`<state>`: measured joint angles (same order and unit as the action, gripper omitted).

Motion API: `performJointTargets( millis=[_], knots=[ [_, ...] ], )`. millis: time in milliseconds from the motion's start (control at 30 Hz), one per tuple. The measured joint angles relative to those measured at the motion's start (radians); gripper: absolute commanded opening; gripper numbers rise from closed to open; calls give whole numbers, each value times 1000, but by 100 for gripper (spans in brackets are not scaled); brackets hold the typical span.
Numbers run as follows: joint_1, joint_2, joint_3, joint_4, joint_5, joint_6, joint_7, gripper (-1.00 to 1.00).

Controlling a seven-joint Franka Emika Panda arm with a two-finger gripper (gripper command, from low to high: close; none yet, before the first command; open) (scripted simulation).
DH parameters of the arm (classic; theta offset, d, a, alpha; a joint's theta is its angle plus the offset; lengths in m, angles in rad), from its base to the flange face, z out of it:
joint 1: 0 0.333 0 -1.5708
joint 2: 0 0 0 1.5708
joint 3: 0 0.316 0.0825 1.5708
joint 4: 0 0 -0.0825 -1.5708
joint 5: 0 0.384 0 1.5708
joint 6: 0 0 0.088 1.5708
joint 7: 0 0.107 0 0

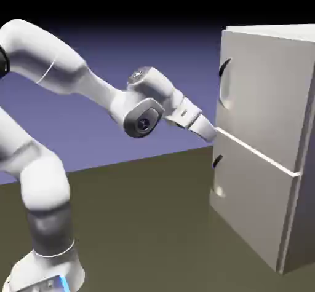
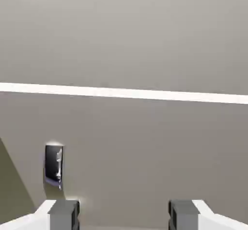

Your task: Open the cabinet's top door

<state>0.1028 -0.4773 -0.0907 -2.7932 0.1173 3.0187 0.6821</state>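
Exterior view: cabinet [image 1: 258,118] closed

arm [image 1: 101,94]: glossy wht, rounded segs | joint cap: dk gry ring | base [image 1: 46,272]: blue light strip | fingertips [image 2: 64,215]: gry blocks

— Where's the arm?
— Left of the cabinet [image 1: 261,106] in the exterior view, its tool near it.
— The top door [image 1: 264,88]?
— On the cabinet, above the lower door [image 1: 252,192].
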Motion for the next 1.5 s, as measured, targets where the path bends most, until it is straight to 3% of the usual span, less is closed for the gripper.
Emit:
performJointTargets(
  millis=[1500],
  knots=[
    [1514,1546,-1513,280,1957,-305,-983,0]
  ],
)
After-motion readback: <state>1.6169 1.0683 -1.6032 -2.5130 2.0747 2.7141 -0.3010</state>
